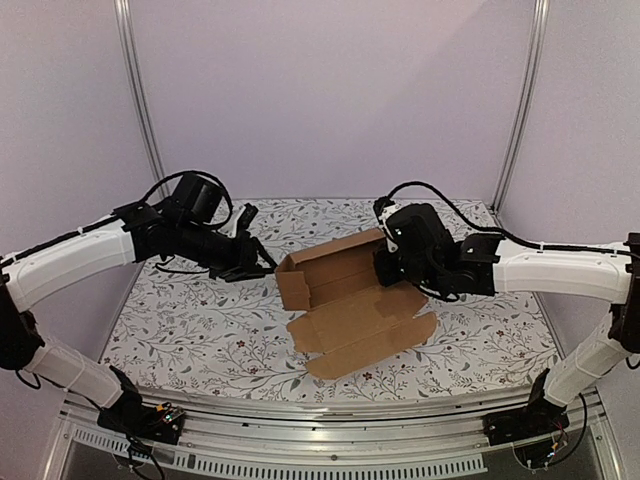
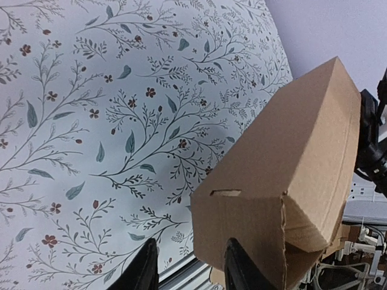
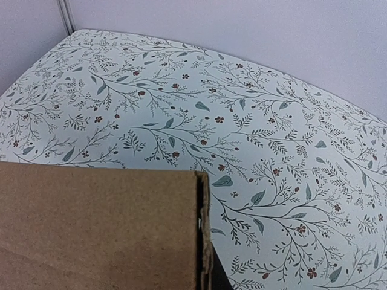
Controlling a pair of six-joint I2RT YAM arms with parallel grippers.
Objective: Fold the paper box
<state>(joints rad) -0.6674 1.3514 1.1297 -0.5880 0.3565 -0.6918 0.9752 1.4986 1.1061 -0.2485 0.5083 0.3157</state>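
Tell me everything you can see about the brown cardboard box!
The paper box is plain brown corrugated cardboard, unprinted, only half folded. Its back and left walls stand up, and its inside is empty. A wide lid with small flaps lies flat on the flowery table toward the front. One end wall has a little slit. The right tool is at its right end; the left tool hovers just left of it.

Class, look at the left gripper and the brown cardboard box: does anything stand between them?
Nothing visible does. The left gripper sits right at the left end wall of the brown corrugated cardboard box; only bare floral tabletop lies around them.
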